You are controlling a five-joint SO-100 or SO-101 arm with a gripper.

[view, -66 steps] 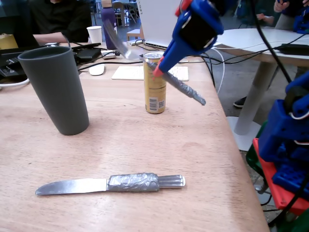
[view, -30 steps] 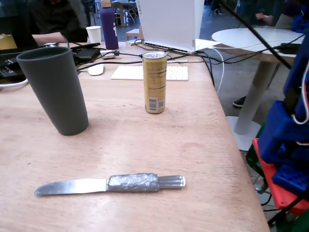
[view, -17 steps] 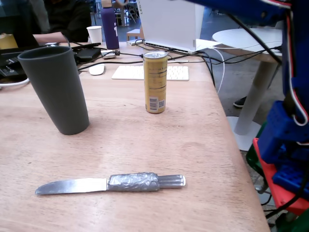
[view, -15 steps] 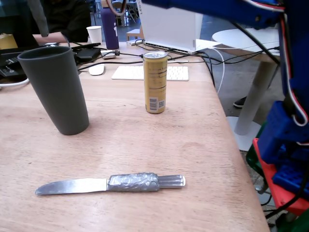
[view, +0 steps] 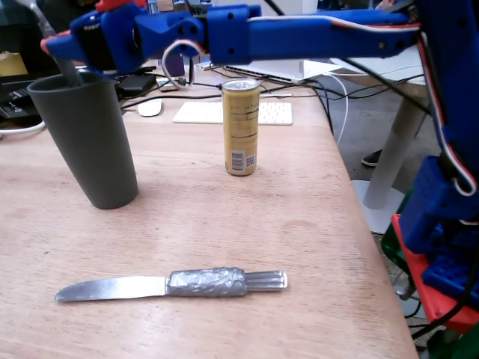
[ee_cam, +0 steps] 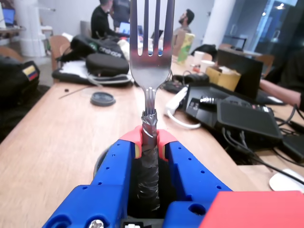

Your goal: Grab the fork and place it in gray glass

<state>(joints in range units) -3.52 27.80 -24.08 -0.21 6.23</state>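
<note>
The blue robot hand [ee_cam: 149, 137] grips the fork [ee_cam: 151, 57] by its tape-wrapped handle, tines up, directly above the rim of the gray glass [view: 86, 142] on the wooden bench [view: 299, 224], near a gold can [view: 241, 127] and a tape-handled knife [view: 172, 284].

Glass [view: 88, 142] mouth open – can [view: 241, 127] (right) apart.

wood desk [view: 224, 217] | white pillar [ee_cam: 33, 28] | bg ppl seated [ee_cam: 102, 21]
</note>
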